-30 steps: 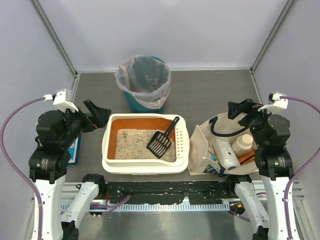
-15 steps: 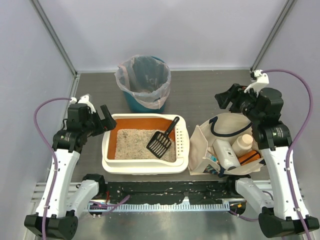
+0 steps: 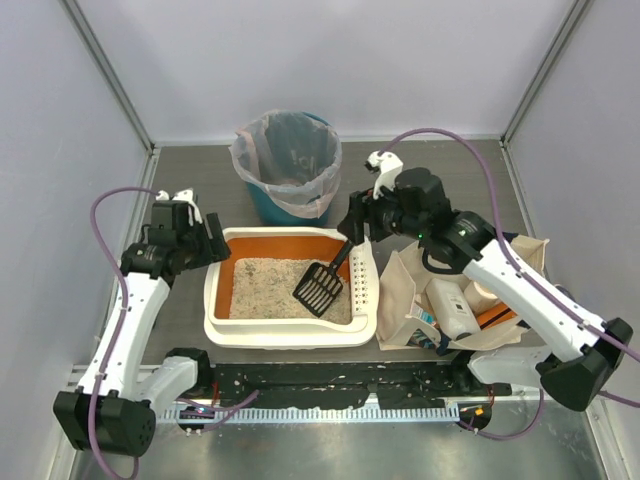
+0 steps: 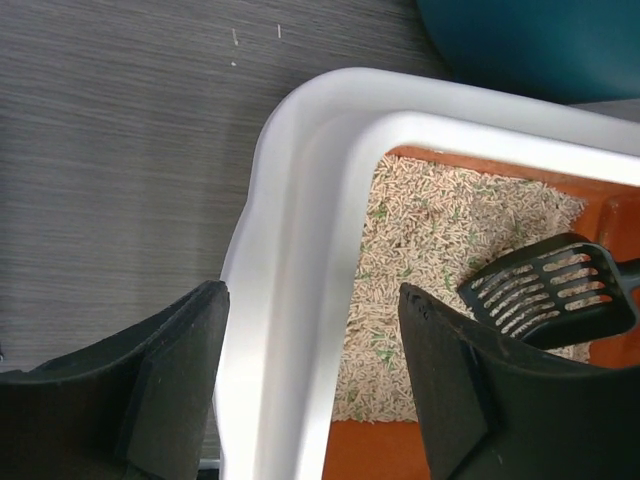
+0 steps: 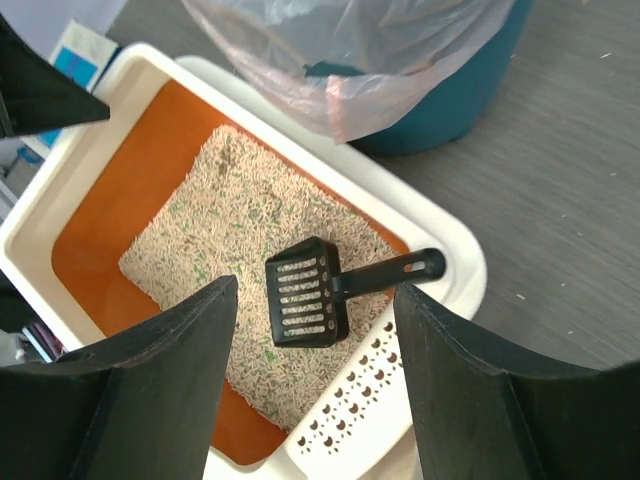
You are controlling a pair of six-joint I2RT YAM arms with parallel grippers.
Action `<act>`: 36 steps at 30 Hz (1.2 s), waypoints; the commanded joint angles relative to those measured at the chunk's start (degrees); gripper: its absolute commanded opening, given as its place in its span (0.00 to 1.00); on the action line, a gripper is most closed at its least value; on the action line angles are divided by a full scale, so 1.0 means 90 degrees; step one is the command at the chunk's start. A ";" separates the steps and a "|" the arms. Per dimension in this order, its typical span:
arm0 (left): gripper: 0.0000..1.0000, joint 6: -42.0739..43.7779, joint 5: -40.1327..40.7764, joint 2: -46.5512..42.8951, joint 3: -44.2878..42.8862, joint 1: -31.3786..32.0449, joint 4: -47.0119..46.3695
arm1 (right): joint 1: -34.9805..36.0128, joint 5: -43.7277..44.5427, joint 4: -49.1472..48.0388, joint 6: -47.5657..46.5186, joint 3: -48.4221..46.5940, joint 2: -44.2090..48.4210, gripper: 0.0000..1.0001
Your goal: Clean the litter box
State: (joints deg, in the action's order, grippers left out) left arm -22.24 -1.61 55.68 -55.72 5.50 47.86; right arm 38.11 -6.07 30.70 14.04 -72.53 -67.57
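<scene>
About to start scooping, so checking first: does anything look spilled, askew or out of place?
Nothing looks spilled or damaged. The litter is inside the litter box, and the black scoop lies on it, handle angled up toward the far corner by the perforated end. Only small greenish flecks in the litter stand out.

Litter box (image 4: 300,250), scoop (image 4: 548,290) cut by left-wrist edges.

1. Litter box (image 4: 290,260): smooth, lightly glossy cream plastic rim; orange inner walls, same finish.
2. Litter (image 4: 430,230): rough, matt beige pellets with green flecks.
3. Scoop (image 5: 305,305): matt black plastic.
4. Worktop (image 4: 120,150): matt dark grey, fine linear grain; possibly wood-look laminate.
5. Bin (image 5: 455,95): smooth teal plastic; liner (image 5: 330,50) thin, crinkled translucent film.
6. Tote bag (image 3: 400,290): matt beige cloth.
</scene>
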 commanded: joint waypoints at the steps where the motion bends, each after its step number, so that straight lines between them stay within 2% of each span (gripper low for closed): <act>1: 0.69 0.0361 0.0022 0.0248 0.0000 -0.0015 -0.0376 | 0.0385 0.0440 -0.0266 -0.0174 -0.0047 -0.0235 0.70; 2: 0.63 0.0381 0.0022 0.0336 0.0000 -0.0005 -0.0395 | 0.0395 0.0459 -0.0334 -0.0154 0.0137 -0.0343 0.71; 5: 0.57 0.0440 0.0130 0.0541 0.0059 -0.0005 -0.0561 | 0.0385 0.1005 -0.0452 -0.0086 0.0382 -0.0548 0.77; 7: 0.49 0.0488 0.0130 0.0649 0.0127 -0.0015 -0.0717 | 0.0288 0.1123 -0.0471 -0.0018 0.0451 -0.0743 0.78; 12: 0.35 0.0674 -0.0075 0.0776 0.0234 0.0034 -0.1117 | -0.0220 0.0216 -0.0919 0.0129 0.0803 -0.0881 0.77; 17: 0.17 0.0781 -0.0309 0.1088 0.0127 0.0131 -0.1498 | -0.0474 -0.0427 -0.1145 0.0129 0.1134 -0.0920 0.71; 27: 0.11 0.1162 -0.0349 0.1869 -0.0498 0.0512 -0.1626 | -0.0982 -0.0840 -0.1389 0.0256 0.1506 -0.1223 0.59; 36: 0.12 0.1319 0.0129 0.1743 -0.0225 0.0727 -0.1714 | -0.1012 -0.0908 -0.1946 0.0383 0.1663 -0.1378 0.53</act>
State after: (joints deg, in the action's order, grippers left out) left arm -9.72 0.10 71.61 -59.11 11.05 36.58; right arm 29.12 -12.32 18.46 16.23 -57.43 -79.11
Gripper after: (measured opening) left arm 0.210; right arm 0.554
